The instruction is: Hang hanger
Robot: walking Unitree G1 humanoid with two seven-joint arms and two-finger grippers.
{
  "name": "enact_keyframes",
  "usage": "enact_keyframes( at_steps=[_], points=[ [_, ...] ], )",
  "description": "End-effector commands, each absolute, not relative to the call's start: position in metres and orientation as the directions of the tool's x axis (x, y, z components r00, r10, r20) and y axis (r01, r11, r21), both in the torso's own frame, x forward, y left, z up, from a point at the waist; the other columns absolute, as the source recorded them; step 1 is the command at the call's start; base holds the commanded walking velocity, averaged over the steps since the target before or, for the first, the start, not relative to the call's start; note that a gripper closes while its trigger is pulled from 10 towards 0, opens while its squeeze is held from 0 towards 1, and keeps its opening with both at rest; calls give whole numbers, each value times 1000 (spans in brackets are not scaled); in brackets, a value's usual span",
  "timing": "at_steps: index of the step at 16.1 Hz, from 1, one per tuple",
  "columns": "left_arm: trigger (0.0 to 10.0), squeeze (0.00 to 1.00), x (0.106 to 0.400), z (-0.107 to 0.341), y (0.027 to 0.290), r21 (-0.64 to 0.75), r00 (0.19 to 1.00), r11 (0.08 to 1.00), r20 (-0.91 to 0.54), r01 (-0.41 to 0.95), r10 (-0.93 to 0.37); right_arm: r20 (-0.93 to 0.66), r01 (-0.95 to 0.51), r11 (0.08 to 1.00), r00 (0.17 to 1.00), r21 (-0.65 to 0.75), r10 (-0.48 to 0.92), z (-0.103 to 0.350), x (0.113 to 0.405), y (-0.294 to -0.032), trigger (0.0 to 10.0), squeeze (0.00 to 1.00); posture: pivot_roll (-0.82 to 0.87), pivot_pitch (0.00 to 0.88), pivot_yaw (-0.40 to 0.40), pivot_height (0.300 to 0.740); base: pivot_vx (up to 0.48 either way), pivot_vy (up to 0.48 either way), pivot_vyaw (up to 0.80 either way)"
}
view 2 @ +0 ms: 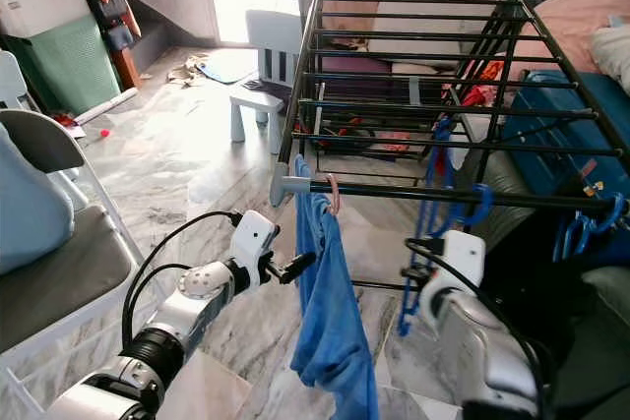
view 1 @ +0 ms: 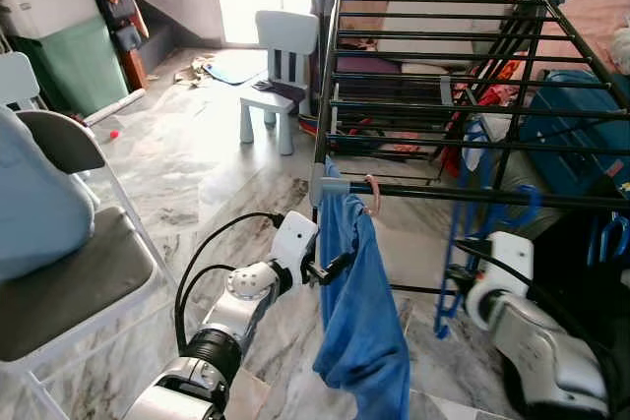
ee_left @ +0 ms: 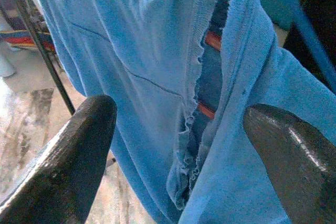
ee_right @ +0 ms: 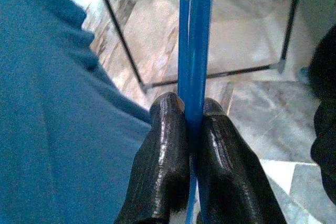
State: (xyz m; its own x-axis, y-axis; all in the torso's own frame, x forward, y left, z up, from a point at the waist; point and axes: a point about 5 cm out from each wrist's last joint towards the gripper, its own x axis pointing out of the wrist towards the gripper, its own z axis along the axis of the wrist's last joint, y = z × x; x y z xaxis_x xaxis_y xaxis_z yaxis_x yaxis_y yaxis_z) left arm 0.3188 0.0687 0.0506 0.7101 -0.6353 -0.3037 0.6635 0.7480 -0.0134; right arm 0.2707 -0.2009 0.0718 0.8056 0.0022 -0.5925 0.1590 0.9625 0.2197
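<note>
Hands first, since they sit closest to my camera: my left hand [view 1: 340, 265] reaches toward the blue garment [view 1: 362, 322], its fingers [ee_left: 73, 156] spread wide with the cloth hanging between them but not gripped, as the left wrist view shows. My right hand [ee_right: 190, 129] has its fingers pressed together on the shaft of a blue hanger [view 2: 425, 243], pinching it firmly. That hanger hangs with its long axis nearly vertical, running up from the right hand toward the front rail [view 2: 472, 196] of the black drying rack [view 1: 443, 66], where its curved top [view 2: 479, 206] seems to sit at or just over the bar; I cannot tell whether it is fully hooked. The right arm is clearly the nearer one to this hanger, so I judge the coming move is its job: settle the hook onto the rail directly above, then let go. The garment is already on the rail's left corner by a pinkish hook [view 1: 373, 194]. More blue hangers [view 2: 589, 225] dangle further right. Beyond, a small white chair [view 1: 278, 71] stands on the marble floor [view 1: 187, 164].
</note>
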Motion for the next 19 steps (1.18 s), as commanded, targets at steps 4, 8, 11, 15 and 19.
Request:
enact_keyframes(
  at_steps=[4,8,11,15,19],
  points=[
    [10000,0,318,50,73,5,708,746,-319,666,-630,-628,99,969,775,226,67,72,274,-187,10000,0,19,0,-24,740,0,0,0],
    [10000,0,316,48,71,1,699,740,-331,672,-634,-695,146,968,718,202,36,56,262,-193,10000,0,13,0,-24,740,0,0,0],
    [10000,0,314,47,70,-1,694,737,-336,676,-637,-707,215,959,707,184,-23,52,258,-204,10000,0,11,0,-23,740,0,0,0],
    [10000,0,314,46,69,-2,691,735,-340,678,-638,-692,303,942,711,143,-124,56,259,-225,10000,0,8,0,-25,740,0,0,0],
    [10000,0,313,45,67,-3,686,732,-346,681,-640,-689,308,940,714,145,-128,57,258,-228,10000,35,5,0,-27,740,0,0,0]
  ],
)
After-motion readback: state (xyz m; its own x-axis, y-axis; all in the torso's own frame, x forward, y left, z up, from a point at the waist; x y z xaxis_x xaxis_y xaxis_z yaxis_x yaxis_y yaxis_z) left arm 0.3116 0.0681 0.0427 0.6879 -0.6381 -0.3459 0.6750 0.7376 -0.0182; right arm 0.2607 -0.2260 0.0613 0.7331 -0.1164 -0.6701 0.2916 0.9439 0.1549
